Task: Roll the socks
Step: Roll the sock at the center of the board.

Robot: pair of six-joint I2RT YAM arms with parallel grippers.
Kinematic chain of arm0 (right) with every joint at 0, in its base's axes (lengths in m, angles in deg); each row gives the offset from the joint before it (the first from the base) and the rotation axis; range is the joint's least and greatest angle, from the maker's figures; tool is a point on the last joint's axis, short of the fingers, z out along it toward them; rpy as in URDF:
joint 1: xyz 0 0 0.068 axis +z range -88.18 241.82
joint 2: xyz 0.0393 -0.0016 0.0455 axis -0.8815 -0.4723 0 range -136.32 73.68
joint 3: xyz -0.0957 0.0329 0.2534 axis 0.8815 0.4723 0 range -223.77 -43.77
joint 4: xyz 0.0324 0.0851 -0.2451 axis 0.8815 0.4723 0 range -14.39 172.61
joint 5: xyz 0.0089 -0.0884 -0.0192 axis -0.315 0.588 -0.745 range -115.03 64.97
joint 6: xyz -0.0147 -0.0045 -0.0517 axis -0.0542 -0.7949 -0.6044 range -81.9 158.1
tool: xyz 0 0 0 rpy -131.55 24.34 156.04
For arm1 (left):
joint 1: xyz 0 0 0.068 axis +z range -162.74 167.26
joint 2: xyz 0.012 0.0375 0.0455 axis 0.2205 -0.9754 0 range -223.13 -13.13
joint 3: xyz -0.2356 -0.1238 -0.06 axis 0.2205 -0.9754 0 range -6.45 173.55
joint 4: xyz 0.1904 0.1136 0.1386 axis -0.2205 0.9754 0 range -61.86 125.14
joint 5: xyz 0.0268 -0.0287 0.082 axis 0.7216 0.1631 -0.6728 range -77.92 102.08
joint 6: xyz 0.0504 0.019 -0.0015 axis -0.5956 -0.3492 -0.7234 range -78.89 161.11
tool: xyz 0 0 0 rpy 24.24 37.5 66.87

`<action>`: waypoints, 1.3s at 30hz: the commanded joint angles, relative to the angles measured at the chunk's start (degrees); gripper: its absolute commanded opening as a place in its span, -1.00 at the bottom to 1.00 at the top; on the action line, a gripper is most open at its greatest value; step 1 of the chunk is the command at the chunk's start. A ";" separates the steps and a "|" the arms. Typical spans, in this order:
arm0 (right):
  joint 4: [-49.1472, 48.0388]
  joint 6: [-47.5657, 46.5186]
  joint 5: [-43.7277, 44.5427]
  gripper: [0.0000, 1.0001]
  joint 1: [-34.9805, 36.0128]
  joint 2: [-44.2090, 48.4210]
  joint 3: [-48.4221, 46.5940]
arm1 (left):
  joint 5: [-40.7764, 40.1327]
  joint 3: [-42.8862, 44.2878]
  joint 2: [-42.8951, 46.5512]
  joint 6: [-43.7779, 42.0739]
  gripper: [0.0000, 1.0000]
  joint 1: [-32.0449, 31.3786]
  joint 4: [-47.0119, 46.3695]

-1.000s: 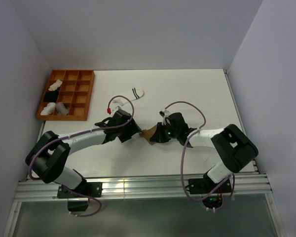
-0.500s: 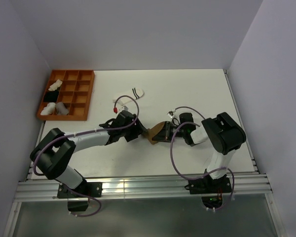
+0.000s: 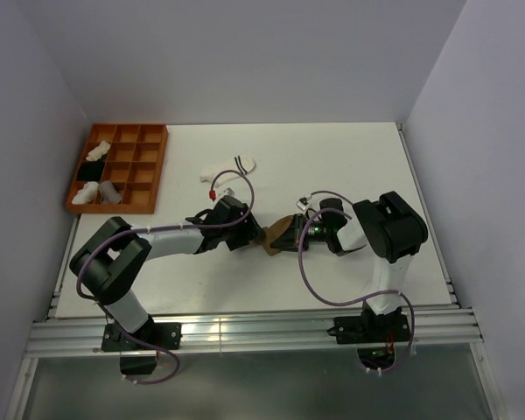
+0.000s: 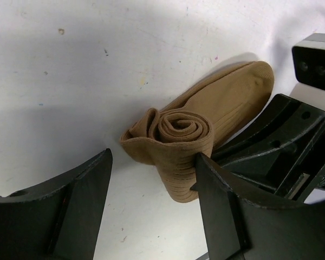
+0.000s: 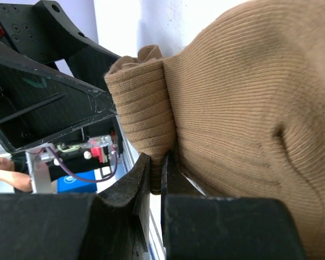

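Knit and ribbed, the tan-brown sock (image 4: pixel 184 130) lies mid-table, one end wound into a spiral and the other flat. We see the left gripper (image 4: pixel 151 162) open astride the roll, one finger touching it and the other apart. The right gripper (image 5: pixel 156 162) is pinched on the fabric beside the roll. Beyond lie the striped white sock (image 3: pixel 242 164) and the grey sock (image 3: pixel 217 178). The table (image 3: pixel 359 166) spreads bare towards its right edge.

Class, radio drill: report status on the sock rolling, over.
Left gripper open, jaws either side of the tan sock, partly rolled. Right gripper shut on it. Striped sock and pale sock lie farther back.
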 commanded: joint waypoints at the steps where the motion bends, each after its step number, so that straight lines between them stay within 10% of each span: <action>1: 9.27 -2.49 4.09 -1.00 0.15 -4.34 0.89 | 1.74 1.51 -0.96 -1.76 0.35 -0.28 -4.80; 25: 14.45 -3.19 4.44 -1.00 -0.38 -5.57 -2.18 | 1.13 2.12 -6.58 -4.39 0.32 -0.28 -3.68; 34: 18.84 -6.61 7.60 -0.99 -0.29 -2.94 -2.54 | -1.51 5.72 -8.34 -5.62 -0.63 -0.28 5.55; 39: 22.36 -10.65 12.69 -0.52 0.24 3.38 -2.01 | -3.61 9.41 -8.78 -6.94 -0.94 -0.90 11.87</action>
